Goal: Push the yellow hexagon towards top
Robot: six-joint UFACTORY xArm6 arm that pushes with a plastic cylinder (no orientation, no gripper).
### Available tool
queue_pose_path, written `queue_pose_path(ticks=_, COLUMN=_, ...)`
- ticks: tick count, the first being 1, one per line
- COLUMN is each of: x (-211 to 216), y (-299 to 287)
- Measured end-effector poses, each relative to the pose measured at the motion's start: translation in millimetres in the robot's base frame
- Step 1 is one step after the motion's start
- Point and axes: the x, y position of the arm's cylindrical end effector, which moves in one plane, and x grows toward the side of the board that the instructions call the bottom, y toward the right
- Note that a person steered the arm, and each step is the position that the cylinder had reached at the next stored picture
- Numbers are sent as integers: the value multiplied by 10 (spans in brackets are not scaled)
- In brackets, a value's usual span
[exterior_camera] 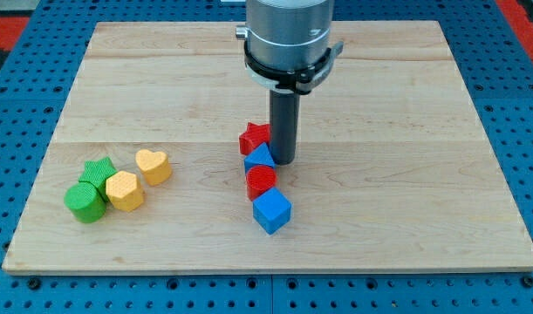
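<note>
Camera view: a pale wooden tabletop (406,105) lies on a blue pegboard surface (13,105). The arm comes down from the view's top as a grey cylinder (288,35) ending in a straight dark rod. My tip (282,162) rests on the tabletop near the centre. There are no fingers on this arm, only the rod, so it holds nothing.

Just at 9 o'clock from my tip sits a blue triangle block (260,160), so close that it seems to touch the rod, though I cannot tell for certain. At 10 o'clock from my tip is a red star block (255,137), also right beside the rod. At 7 o'clock is a red block (261,181) with a rounded outline, and beyond it, at 6 o'clock, a blue cube (272,211). These four form a short column, each touching the next.

The yellow hexagon (125,190) lies well apart from my tip, at 8 o'clock, in the view's lower left. A yellow heart (153,166) is just at 2 o'clock from it. A green star (98,172) is at 10 o'clock from the hexagon, and a green cylinder (85,201) at 8 o'clock, both pressed close to it.
</note>
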Motion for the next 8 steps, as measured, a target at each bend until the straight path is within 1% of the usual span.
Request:
queue_pose_path(ticks=2, x=-179, y=-158)
queue_pose_path(ticks=3, x=-256, y=10)
queue_pose_path(ticks=4, x=-573, y=114)
queue_pose_path(ticks=5, x=-848, y=-58)
queue_pose_path(ticks=6, x=-1001, y=-623)
queue_pose_path(ticks=7, x=-895, y=-1587)
queue_pose_path(ticks=8, x=-423, y=-2548)
